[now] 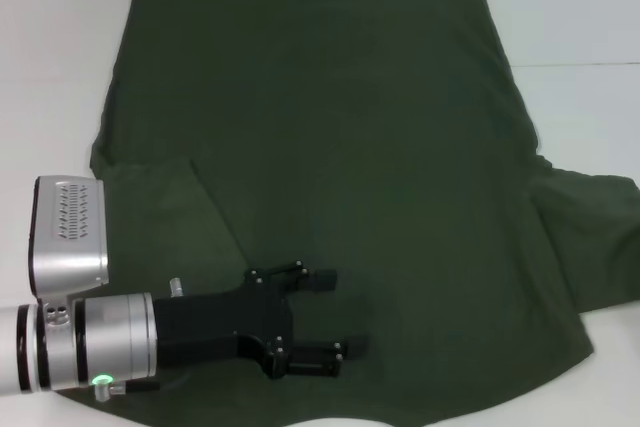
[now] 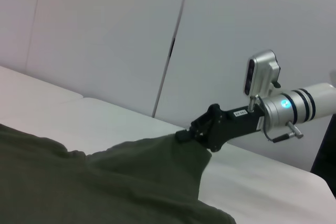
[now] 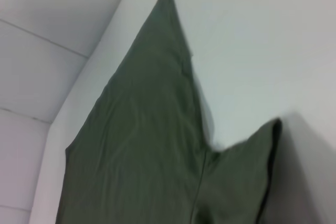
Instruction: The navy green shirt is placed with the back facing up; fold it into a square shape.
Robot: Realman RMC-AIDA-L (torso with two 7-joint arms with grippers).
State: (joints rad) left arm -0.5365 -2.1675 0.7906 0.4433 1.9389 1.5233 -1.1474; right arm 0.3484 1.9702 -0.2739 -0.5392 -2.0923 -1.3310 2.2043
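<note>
One navy green shirt (image 1: 340, 157) lies spread across the white surface (image 1: 580, 7), plain side up, with no lettering showing. On the robot's left side of the shirt a sleeve (image 1: 165, 212) is folded inward onto the body of the garment; on the opposite side the other sleeve (image 1: 590, 237) reaches out over the surface.

The left hand (image 1: 330, 317) hovers over the shirt's near edge, close to the folded sleeve, its black fingers (image 1: 320, 279) spread apart with nothing between them. Whether they touch the cloth cannot be told from the head view.

In the left wrist view the right hand (image 2: 195, 134) sits at the far sleeve of the shirt (image 2: 131, 182), with the cloth drawn up in a peak to its tip. It looks closed on the fabric there, though the fingers themselves are hard to make out.

The right wrist view shows only the shirt (image 3: 142, 145), partly lifted off the surface (image 3: 262, 40), a sleeve (image 3: 247, 177) branching off beside the body.
</note>
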